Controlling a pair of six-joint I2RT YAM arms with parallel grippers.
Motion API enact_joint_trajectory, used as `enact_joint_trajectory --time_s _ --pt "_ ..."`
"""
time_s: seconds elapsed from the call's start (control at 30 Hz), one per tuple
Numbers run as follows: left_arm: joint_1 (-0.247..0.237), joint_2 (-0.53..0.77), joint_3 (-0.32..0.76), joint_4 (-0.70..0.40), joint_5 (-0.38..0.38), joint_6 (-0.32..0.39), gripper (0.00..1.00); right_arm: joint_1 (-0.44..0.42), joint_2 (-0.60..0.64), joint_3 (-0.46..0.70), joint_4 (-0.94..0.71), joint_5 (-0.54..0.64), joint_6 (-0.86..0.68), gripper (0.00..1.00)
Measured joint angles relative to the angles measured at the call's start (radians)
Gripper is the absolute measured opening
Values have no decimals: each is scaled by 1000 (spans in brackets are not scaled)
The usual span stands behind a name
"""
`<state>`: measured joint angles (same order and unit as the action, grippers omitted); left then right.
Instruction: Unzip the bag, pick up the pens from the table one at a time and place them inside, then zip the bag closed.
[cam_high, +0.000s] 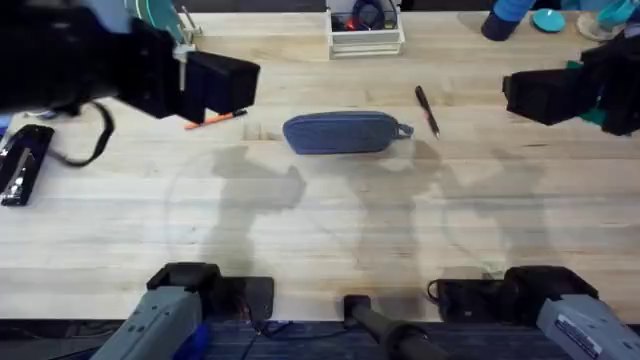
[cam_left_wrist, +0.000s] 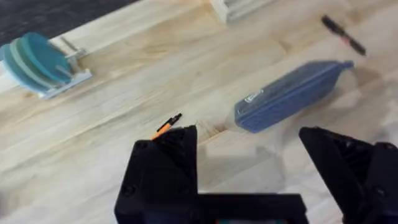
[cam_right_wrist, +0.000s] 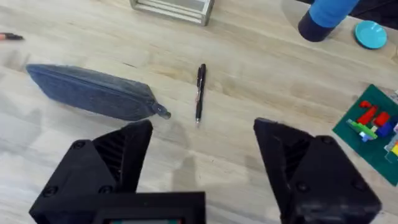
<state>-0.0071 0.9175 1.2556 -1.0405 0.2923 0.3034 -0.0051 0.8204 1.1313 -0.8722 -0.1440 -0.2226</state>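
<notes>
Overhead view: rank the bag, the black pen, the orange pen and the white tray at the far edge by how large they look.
1. The bag.
2. The white tray, smaller but farther off.
3. The black pen.
4. The orange pen; partly hidden under the left arm, so its rank against the black pen is unsure.

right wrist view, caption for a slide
Open right hand hovers over the table, black pen beside the zipped bag.

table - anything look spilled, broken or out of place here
Nothing stands out. The bag lies flat and zipped in the middle of the table, the orange pen to one side and the black pen to the other, each apart from it. Both tools, left and right, are open and empty.
</notes>
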Motion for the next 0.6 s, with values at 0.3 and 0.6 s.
enact_joint_trajectory --time_s 0.3,0.6 --pt "0 140 0 -39 26 175 993 0 0 0 0 -3 -3 998" --pt "0 258 0 -144 42 417 993 0 0 0 0 -3 -3 998"
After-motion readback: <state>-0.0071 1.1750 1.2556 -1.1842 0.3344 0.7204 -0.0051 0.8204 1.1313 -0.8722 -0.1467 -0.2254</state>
